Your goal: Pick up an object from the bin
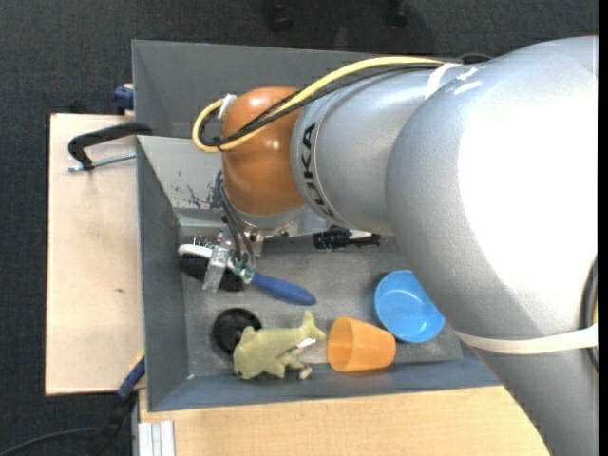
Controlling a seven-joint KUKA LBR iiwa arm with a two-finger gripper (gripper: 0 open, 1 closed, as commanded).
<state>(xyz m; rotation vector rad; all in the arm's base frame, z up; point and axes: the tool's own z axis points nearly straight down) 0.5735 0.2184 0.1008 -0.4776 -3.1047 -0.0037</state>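
The light was even and came from above. White glare lay on the arm [465,79] at two o'clock; soft shadow covered the bin [157,302] floor.

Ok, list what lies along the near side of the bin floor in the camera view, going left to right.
black round disc → pale green plush toy → orange cup lying on its side → blue bowl

Thick rounded silver-grey arm [475,188], black letters [312,156] printed on its side, glossy orange cover [258,155] fitted at the wrist, yellow cable [318,81] looped over it, small metal gripper [226,266] attached.
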